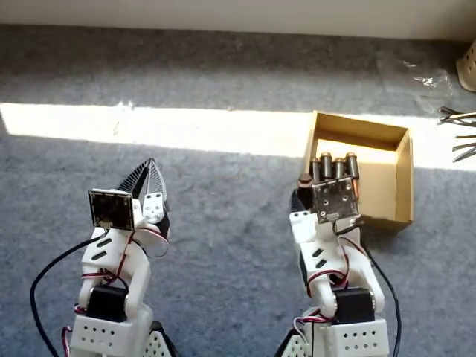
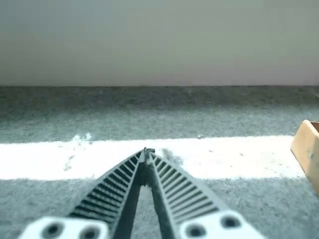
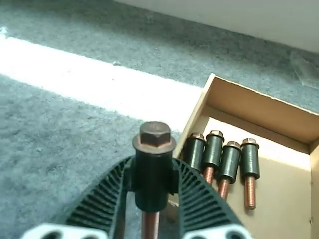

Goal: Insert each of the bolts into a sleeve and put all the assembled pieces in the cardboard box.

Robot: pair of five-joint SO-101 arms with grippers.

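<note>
Across the grey table [image 1: 223,67] I see a bright band of sunlight [image 1: 186,126] running side to side, and the open cardboard box [image 1: 404,178] sits partly in it, ahead of the right arm [image 1: 335,260]. My left arm [image 1: 119,275] stands well apart from the box, its left claw [image 2: 146,151] closed tip to tip with nothing in it, poised over the table at the near edge of the sunlit band. My right claw [image 3: 152,167] is clamped around a dark sleeve [image 3: 151,184] with a copper-coloured bolt [image 3: 154,135] through it, head up, just beside the box wall that faces the left arm. Inside the box, four assembled pieces [image 3: 213,149] lie side by side, their shanks sticking out of the sleeves.
</note>
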